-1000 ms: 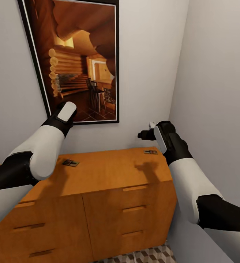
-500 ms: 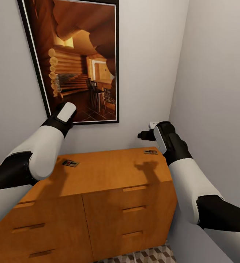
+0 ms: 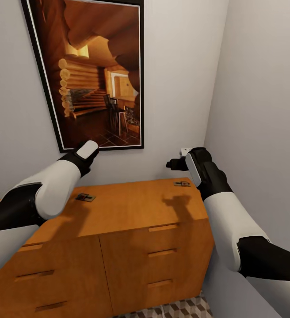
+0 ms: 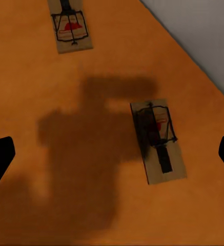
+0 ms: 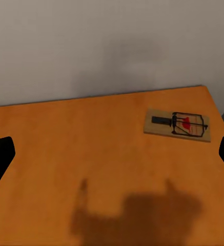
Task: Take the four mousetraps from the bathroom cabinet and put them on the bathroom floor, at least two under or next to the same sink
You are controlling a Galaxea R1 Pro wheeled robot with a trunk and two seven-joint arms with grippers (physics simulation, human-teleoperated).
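orange-brown cabinet (image 3: 131, 207) top carries the mousetraps (image 4: 158, 141), both pincers hanging above it spread open and empty, the left pincer (image 4: 112, 154) seemingly nearest the shadowed one.

We lowered our left arm (image 3: 52, 187) toward the cabinet (image 3: 131, 207) top | its wrist moved down and rightward off the framed picture's (image 3: 92, 70) lower edge | its shadow spread wider over the wood near one mousetrap (image 3: 85, 197)

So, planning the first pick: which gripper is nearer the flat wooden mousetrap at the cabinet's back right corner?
Right. The right gripper hovers just above that mousetrap; the left gripper hovers across the cabinet.
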